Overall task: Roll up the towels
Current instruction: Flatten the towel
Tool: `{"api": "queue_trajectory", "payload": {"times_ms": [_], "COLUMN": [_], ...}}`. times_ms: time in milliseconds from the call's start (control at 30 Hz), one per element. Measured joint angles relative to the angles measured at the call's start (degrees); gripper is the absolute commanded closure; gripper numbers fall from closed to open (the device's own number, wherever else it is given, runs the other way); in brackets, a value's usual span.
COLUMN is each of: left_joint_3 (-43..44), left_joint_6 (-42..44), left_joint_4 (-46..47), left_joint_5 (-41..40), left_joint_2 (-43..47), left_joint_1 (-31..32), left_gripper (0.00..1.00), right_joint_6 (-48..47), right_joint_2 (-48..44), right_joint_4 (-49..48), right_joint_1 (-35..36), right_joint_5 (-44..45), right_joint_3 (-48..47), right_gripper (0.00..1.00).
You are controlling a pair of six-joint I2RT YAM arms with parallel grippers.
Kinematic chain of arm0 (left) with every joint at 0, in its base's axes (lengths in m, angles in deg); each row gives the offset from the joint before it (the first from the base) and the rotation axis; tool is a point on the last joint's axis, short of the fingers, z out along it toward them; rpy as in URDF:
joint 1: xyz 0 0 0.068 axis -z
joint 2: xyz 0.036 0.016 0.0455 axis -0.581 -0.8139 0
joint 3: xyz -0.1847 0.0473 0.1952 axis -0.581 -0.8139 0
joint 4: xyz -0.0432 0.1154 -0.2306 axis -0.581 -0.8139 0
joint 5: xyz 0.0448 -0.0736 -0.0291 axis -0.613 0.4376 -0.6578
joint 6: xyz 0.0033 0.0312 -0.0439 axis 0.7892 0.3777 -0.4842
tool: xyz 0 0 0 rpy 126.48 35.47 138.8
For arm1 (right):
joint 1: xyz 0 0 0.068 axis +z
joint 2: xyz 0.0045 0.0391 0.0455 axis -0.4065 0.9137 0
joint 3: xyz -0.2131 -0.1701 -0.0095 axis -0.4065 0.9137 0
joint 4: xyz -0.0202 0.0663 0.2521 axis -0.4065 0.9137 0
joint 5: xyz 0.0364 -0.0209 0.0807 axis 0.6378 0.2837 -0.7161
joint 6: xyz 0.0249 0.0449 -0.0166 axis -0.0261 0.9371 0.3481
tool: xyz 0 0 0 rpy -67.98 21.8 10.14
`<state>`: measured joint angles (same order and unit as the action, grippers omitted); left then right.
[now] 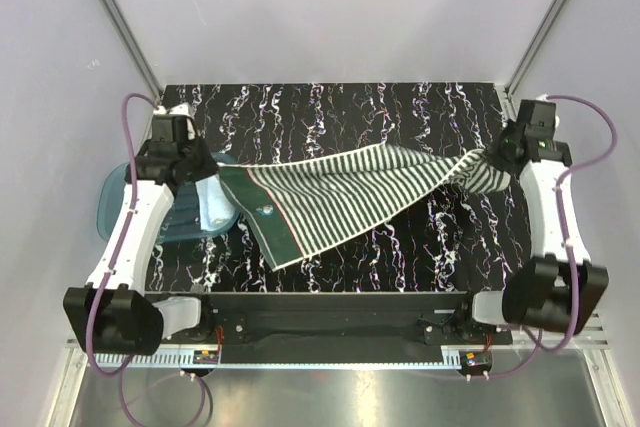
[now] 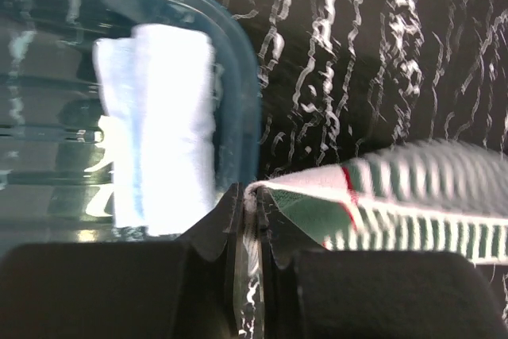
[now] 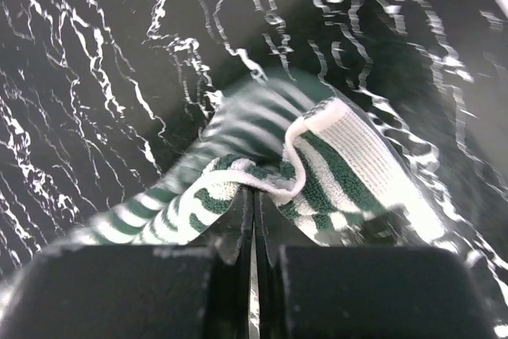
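Observation:
The green-and-white striped towel [image 1: 350,197] is stretched across the black marbled table between both arms. My left gripper [image 1: 212,179] is shut on its left corner, seen in the left wrist view [image 2: 254,196] with the towel's edge [image 2: 381,204] running right. My right gripper [image 1: 478,167] is shut on the bunched right corner, seen in the right wrist view [image 3: 255,192] with the towel [image 3: 341,172] folded over the jaws. The light blue towel [image 1: 215,209] lies rolled in the translucent blue tub [image 1: 125,197]; it also shows in the left wrist view [image 2: 163,125].
The tub [image 2: 238,53] stands at the table's left edge, close beside my left gripper. White walls with metal corner posts [image 1: 120,22] enclose the back and sides. The arm bases sit at the near edge.

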<state>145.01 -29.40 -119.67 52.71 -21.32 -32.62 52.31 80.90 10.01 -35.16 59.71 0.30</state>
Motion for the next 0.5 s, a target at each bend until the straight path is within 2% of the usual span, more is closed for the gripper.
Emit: {"api": "queue_trajectory", "payload": {"times_ms": [100,267,333,400,433,500], "left_joint_3": [1.18,1.25,1.2,1.03,0.76,-0.24], "left_joint_6": [0.17,0.17,0.26,0.63,0.81,1.09], "left_joint_4": [-0.61,-0.57,-0.42,0.04,0.33,0.94], "left_joint_5": [1.92,6.36,8.28,10.12,10.71,11.52], "left_joint_2": [-1.38,-5.64,-7.85,-10.23,-11.13,-12.0], "left_joint_1": [-3.69,-5.62,-5.55,-5.51,-5.51,-5.51], "left_gripper": [1.0,1.0,1.0,1.0,1.0,1.0], "right_joint_6": [0.44,2.01,3.32,4.63,5.35,6.29], "right_joint_2": [-4.83,-5.53,-7.8,-12.55,-15.52,-20.57], "right_joint_4": [1.77,3.63,3.3,2.99,3.65,5.25], "right_joint_1": [-1.2,-2.23,-2.36,-2.34,-2.32,-2.21], "right_joint_5": [2.03,2.45,0.2,-2.51,-3.76,-5.07], "right_joint_3": [2.27,7.39,12.35,18.4,21.11,23.85], "right_gripper": [1.0,1.0,0.83,0.6,0.36,0.19]}}
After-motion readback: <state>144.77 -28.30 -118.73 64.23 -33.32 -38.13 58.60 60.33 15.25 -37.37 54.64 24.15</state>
